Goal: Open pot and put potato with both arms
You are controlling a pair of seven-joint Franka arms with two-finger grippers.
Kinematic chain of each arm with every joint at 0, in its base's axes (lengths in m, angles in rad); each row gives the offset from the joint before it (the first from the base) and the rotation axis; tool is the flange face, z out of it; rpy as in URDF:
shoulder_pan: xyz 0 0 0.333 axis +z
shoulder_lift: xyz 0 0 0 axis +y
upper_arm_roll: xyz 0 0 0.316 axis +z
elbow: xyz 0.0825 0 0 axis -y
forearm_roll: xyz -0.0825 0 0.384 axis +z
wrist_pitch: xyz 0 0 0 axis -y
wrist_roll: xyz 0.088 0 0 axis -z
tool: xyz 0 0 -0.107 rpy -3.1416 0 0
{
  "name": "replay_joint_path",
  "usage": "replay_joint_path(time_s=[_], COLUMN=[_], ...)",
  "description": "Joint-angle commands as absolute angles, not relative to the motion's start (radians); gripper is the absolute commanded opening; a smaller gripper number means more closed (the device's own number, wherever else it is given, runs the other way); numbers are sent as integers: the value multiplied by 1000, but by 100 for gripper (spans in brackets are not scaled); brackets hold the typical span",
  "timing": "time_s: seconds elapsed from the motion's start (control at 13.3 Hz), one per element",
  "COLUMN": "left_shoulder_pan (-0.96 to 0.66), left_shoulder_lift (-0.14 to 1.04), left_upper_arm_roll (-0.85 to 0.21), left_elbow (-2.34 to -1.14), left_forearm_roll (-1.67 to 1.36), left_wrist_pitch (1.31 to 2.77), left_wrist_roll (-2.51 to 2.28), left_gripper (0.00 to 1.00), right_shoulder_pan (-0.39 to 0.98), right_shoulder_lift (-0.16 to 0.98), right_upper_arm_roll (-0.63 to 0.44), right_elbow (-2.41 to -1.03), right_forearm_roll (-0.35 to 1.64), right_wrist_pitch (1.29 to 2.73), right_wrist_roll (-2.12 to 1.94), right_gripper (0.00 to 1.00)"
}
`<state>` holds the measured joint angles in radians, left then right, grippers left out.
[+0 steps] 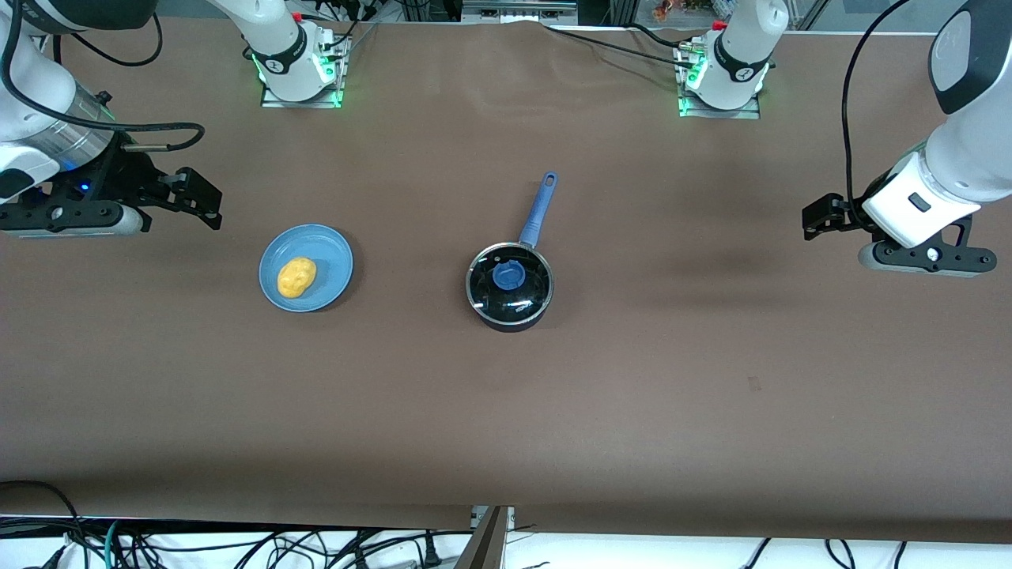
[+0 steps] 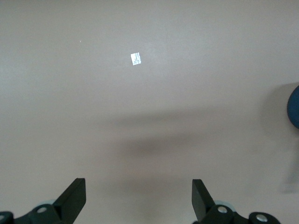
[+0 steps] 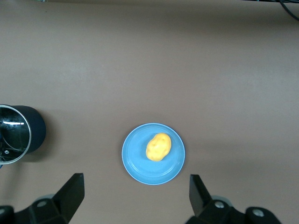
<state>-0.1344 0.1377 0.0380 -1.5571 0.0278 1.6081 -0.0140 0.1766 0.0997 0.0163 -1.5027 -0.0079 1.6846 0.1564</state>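
Note:
The black pot (image 1: 510, 304) with its long blue handle (image 1: 539, 207) stands mid-table, and the glass lid with a blue knob (image 1: 508, 276) is on it. The yellow-orange potato (image 1: 296, 277) lies on a flat blue plate (image 1: 332, 261) beside the pot, toward the right arm's end. My right gripper (image 1: 202, 201) is open and empty over bare table, apart from the plate. Its wrist view shows the potato (image 3: 159, 146), the plate (image 3: 140, 169) and part of the pot (image 3: 35, 128) ahead of the open gripper (image 3: 135, 189). My left gripper (image 1: 816, 216) is open and empty over bare table at the left arm's end; its open gripper (image 2: 138, 191) frames only table.
The brown table cover (image 1: 632, 395) runs to its edge nearest the front camera, with cables below it. A small white scrap (image 2: 136, 59) lies on the table ahead of the left gripper. A blue shape (image 2: 294, 106) shows at the left wrist view's edge. The arm bases (image 1: 300, 75) stand farthest from the camera.

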Motion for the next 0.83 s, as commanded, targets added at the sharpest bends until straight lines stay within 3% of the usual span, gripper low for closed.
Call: replay_joint_path(time_s=[0.0, 0.23, 0.45, 0.75], left_shoulder_pan=[-137, -144, -175, -230], left_shoulder_lift=[144, 147, 182, 259], left_upper_arm_roll=[41, 37, -33, -123], left_elbow=[-1526, -1531, -1540, -1526], left_forearm_roll=[40, 37, -1, -89], left_wrist_pitch=[1588, 1553, 1548, 1630], left_wrist_roll=[-28, -14, -27, -208], left_gripper=[100, 100, 100, 100], right_shoulder_pan=[175, 176, 175, 175], right_shoulder_lift=[101, 101, 101, 101], right_upper_arm_roll=[18, 20, 18, 18], right_elbow=[-1496, -1494, -1496, -1494], right_forearm_roll=[5, 5, 5, 5], right_wrist_pitch=[1686, 1687, 1687, 1689], right_wrist_roll=[167, 167, 167, 167], right_gripper=[99, 99, 99, 99])
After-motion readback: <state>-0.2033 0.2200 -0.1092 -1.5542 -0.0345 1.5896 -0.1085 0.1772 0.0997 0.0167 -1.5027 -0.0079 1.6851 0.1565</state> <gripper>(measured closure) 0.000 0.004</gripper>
